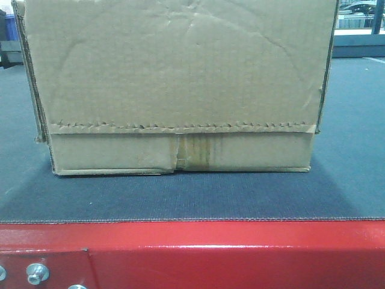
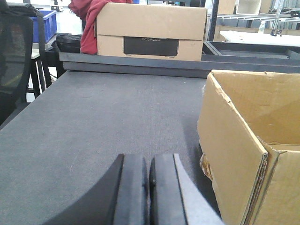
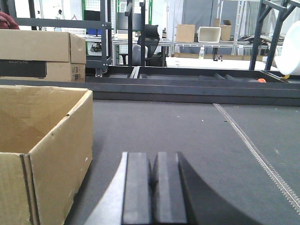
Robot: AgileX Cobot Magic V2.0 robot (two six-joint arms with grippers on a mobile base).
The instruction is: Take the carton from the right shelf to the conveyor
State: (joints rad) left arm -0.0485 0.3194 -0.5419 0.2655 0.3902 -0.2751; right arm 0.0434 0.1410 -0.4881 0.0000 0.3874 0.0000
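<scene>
The open carton (image 1: 180, 90) sits on the grey conveyor belt (image 1: 192, 198) between the left gripper (image 2: 149, 192) and right gripper (image 3: 153, 187), both pressed closed and empty, while a far box (image 2: 150, 33) reads "ECOFLOW".

You see a tan corrugated carton (image 1: 174, 90) with darker brown stains along its lower flap, on a dark grey woven belt (image 1: 180, 198). The frame (image 1: 240, 253) is glossy red. Both pincers, left pincer (image 2: 149, 192) and right pincer (image 3: 153, 190), are black.

Closed box (image 2: 151, 32) beyond belt, red cloth (image 2: 89, 18) beside; black chair (image 2: 16, 56) left.
</scene>
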